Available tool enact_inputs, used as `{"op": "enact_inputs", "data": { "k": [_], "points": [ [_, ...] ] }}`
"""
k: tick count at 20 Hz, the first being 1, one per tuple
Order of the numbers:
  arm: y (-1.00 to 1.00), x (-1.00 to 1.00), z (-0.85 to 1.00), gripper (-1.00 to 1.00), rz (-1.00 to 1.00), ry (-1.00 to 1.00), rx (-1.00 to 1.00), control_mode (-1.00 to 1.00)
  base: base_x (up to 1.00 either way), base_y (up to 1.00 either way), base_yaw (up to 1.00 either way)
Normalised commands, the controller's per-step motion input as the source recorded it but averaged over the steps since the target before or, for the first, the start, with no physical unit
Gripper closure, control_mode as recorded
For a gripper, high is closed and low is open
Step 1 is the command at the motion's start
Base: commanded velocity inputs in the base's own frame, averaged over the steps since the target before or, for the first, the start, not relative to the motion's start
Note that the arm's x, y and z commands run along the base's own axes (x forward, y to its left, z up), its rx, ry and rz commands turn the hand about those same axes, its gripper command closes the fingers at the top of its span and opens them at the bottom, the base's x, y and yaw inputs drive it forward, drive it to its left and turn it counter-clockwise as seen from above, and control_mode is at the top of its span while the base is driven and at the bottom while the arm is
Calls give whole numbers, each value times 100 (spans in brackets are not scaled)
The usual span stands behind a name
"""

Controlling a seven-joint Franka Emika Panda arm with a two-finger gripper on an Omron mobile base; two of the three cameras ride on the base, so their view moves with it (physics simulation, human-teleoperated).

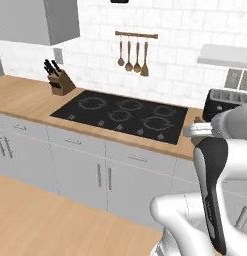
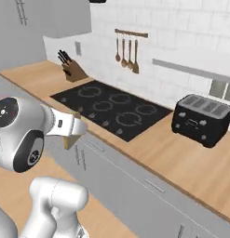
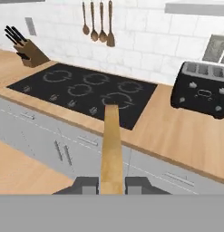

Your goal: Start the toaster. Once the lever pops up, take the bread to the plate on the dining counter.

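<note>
The tool (image 3: 111,185) was clamped on the bread (image 3: 112,145), gripping the lower edge of the slice, which stood edge-on between the two fingers and projected forward as a narrow tan strip in the hand view. In the right base view the bread (image 2: 72,135) hung at the tool's tip, in front of the counter (image 2: 181,158) and well apart from the toaster (image 2: 202,119). The toaster stood on the counter to the right of the black hob (image 2: 111,109), its slots apparently empty.

The slice was judged light, fairly stiff when held by its edge, yet crumbly and easily crushed; a modest pinch low on the crust, as shown, seemed suitable, and tilting it might have let it slip.

The arm was folded close to the base, forearm roughly level, the hand pointing forward toward the tiled wall. A knife block (image 1: 60,80) and hanging utensils (image 1: 132,57) lay beyond the hob. Neither plate nor dining counter could be identified.
</note>
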Motion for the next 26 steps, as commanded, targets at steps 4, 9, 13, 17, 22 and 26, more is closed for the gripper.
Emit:
{"op": "enact_inputs", "data": {
  "k": [4, 9, 13, 17, 22, 26],
  "points": [
    [0, 0, 0, 100, 0, 0, 0, 100, -21, 0, 100],
    [0, 0, 0, 100, 0, 0, 0, 100, -22, 0, 100],
    [0, 0, 0, 100, 0, 0, 0, 100, -22, 0, 100],
    [0, 0, 0, 100, 0, 0, 0, 100, -22, 0, 100],
    [0, 0, 0, 100, 0, 0, 0, 100, -21, 0, 100],
    [0, 0, 0, 100, 0, 0, 0, 100, -21, 0, 100]
  ]
}}
